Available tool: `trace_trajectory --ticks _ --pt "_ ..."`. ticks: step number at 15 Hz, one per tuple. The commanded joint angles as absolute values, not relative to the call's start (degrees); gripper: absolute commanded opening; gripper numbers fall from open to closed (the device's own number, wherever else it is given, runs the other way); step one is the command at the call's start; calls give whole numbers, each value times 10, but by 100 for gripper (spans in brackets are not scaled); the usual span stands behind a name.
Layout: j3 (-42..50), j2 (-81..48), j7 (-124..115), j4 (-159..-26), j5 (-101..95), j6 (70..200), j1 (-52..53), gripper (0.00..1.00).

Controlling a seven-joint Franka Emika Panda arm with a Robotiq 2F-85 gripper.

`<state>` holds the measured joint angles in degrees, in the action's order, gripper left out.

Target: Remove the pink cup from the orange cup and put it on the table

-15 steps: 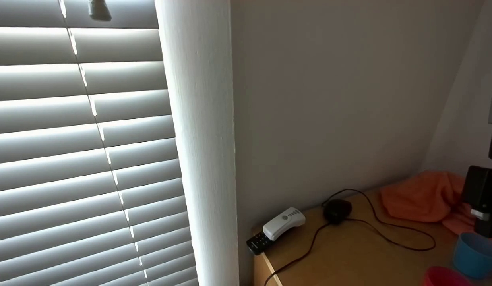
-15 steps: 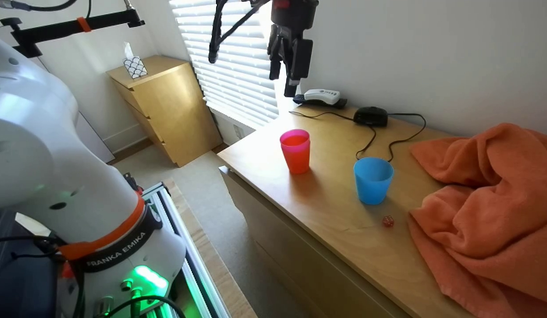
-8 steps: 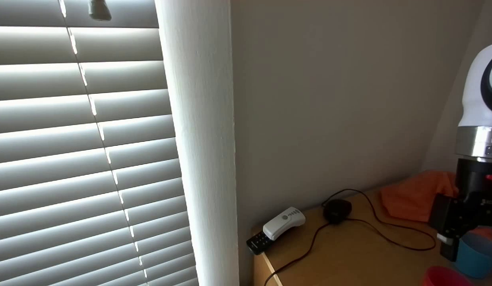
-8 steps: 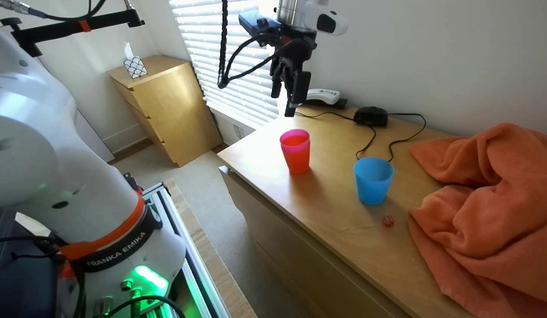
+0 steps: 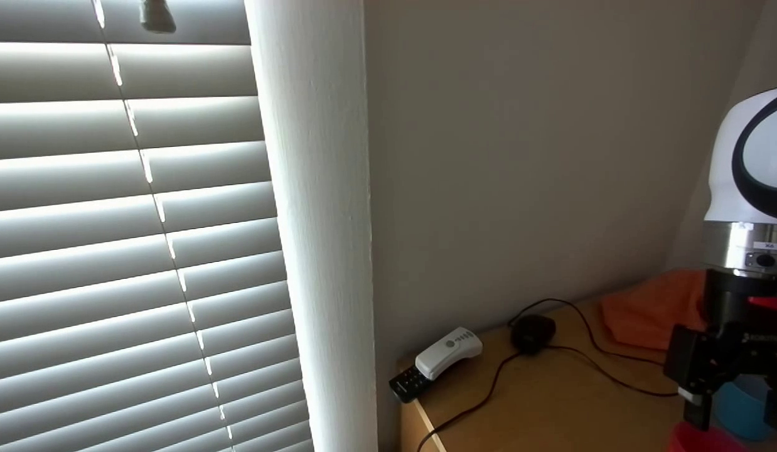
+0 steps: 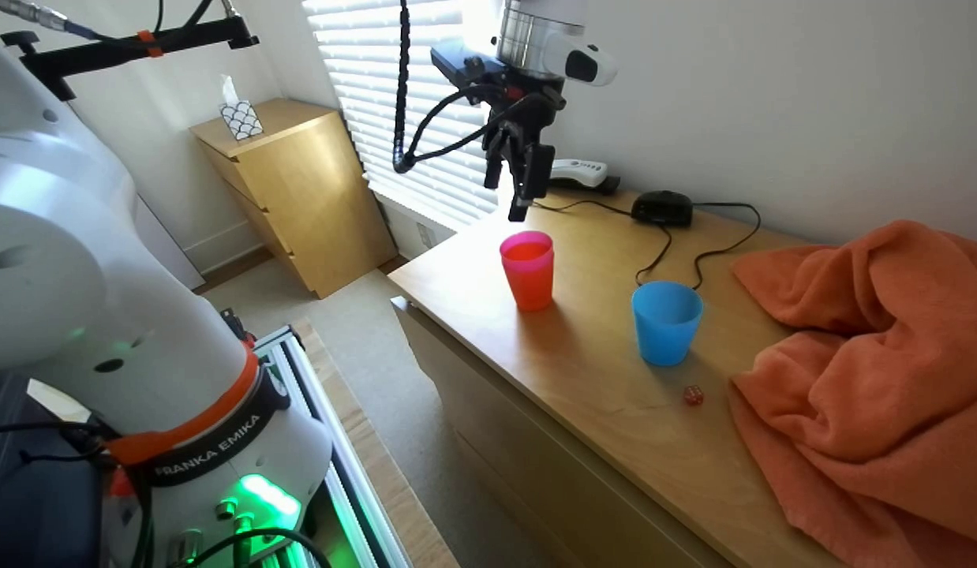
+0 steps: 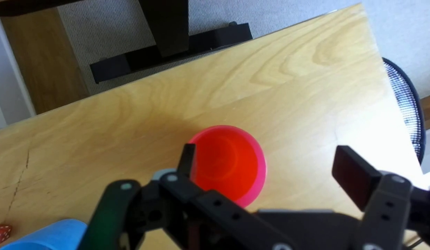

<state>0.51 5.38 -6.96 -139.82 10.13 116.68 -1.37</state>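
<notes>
Over the last second I have lowered my fingers (image 7: 355, 175) toward the pink cup (image 6: 529, 263), most of the drop in the first half and only slightly since. My fingers are spread wide and have hold of nothing. The pink cup has not shifted: it sits upright inside the orange cup (image 6: 531, 293) on the table (image 6: 591, 260), its rim showing above, just below my fingertips, and an exterior view shows a small gap left. I take this for the end of the approach, with the lifting out not begun. In the wrist view, my finger on the side of the blue cup (image 6: 667, 327) overlaps the pink rim, while the opposite one is well apart from it. So I would likely shift sideways before closing, and stay shallow, since reaching too low might pinch the orange cup too.
</notes>
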Motion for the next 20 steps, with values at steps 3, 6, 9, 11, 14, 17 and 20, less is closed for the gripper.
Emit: trace_trajectory --ticks 3,6,9,11,14,17,20 --pt "2 24 -48 -1395 130 1182 -4 100" --pt "-1 7 -45 -1391 130 1186 -1 100" --pt "-2 -7 -44 -1389 127 1196 -1 100" --pt "-2 -14 -46 -1387 124 1197 -2 97" --pt "-1 -23 -47 -1383 122 1199 -2 80" --pt "-1 -31 -46 -1378 122 1198 -3 75" --pt "-1 -37 -47 -1376 119 1199 -3 93"
